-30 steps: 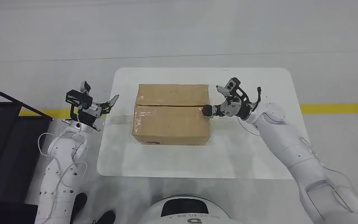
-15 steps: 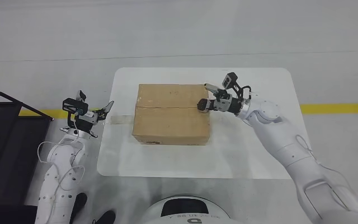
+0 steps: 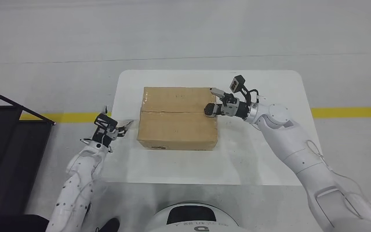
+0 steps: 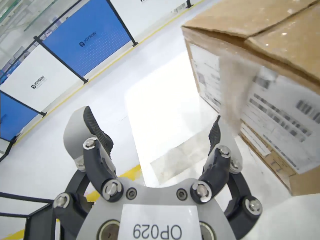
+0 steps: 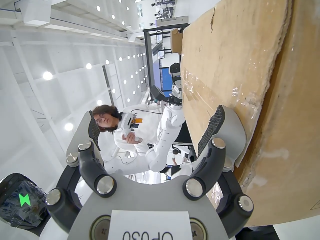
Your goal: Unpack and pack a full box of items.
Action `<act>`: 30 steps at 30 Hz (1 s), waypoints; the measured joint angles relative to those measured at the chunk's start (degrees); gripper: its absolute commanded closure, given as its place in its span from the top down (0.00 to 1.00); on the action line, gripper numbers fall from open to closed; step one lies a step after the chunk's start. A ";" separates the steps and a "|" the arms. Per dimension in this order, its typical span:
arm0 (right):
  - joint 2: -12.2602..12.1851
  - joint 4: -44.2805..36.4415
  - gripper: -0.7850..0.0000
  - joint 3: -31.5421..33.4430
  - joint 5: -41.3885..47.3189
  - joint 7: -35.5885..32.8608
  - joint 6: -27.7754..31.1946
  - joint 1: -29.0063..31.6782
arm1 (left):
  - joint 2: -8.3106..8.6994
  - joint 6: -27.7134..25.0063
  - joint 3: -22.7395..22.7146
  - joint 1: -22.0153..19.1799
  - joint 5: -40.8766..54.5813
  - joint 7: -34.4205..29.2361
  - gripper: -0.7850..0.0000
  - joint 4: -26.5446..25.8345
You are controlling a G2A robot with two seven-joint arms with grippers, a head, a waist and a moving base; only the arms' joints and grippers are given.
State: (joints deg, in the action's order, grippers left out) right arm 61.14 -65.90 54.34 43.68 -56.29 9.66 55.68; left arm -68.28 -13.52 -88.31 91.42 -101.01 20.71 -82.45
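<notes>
A closed cardboard box with a taped centre seam lies in the middle of the white table. My left gripper is open just off the box's left end. In the left wrist view a loose strip of tape hangs from the labelled end of the box, right beside one finger of the left gripper. My right gripper is open at the box's right end. In the right wrist view one finger of the right gripper rests against the box's top edge near the seam.
A second piece of tape lies flat on the table under the left gripper. A black metal frame stands off the table's left side. The table's right half and front strip are bare.
My left arm has come down lower, just off the box's left end. The right gripper shifted slightly back along the box's right end.
</notes>
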 measured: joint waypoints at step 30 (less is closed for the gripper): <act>0.00 0.00 1.00 0.00 0.00 0.00 0.00 0.00 | -0.29 1.34 8.63 -4.37 -5.51 0.75 1.00 0.70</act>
State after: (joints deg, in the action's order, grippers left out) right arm 61.14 -65.90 54.34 43.68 -56.29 9.66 55.68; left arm -68.57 -12.18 -79.68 87.05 -106.52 21.46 -81.75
